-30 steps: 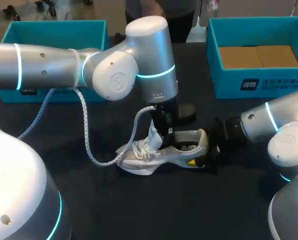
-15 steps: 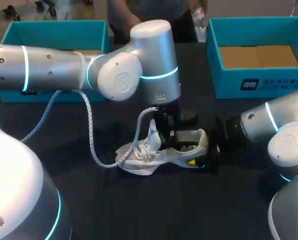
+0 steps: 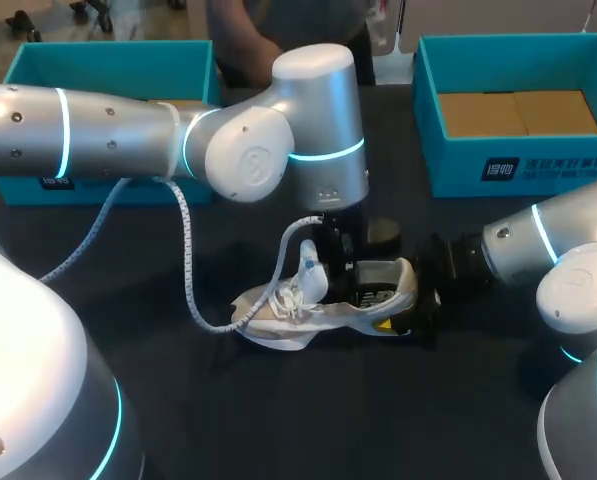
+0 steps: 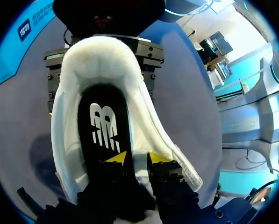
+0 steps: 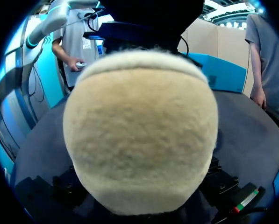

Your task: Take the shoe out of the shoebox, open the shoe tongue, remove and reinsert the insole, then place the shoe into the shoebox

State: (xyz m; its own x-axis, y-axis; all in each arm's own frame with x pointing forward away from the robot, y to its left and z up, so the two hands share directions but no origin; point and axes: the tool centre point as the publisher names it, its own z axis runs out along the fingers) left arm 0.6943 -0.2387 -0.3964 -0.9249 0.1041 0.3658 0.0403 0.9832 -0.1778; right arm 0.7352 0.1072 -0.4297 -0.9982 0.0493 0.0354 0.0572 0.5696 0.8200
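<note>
Head view, sneaker: It sits on its sole on the black bench, between the two arms and out of both boxes.
Head view, tongue: It stands up, so the sneaker's mouth is open.
Head view, left pincer: It points down into the mouth, just beside the tongue.
Head view, right pincer: It is at the back of the sneaker. One yellow tip presses the near side, so it looks to be holding the sneaker there.
Head view, boxes: The left shoebox and the right shoebox sit at the far edge, well apart from the sneaker.
Left wrist view, insole: It is black and lies flat inside the sneaker.
Left wrist view, left pincer: Its gap is narrow and it pinches nothing. One tip sits on the insole and the other is over the white padded side.
Right wrist view, heel: The fuzzy cream heel fills the space ahead of the right pincer, whose tips are hidden here.
What could go wrong: The left pincer may grab the padded side and not the insole. Then a pull would drag the whole sneaker.
What else could go wrong: A hard pull could slip the heel out of the right pincer. The tongue could also flop back over the mouth.
</note>
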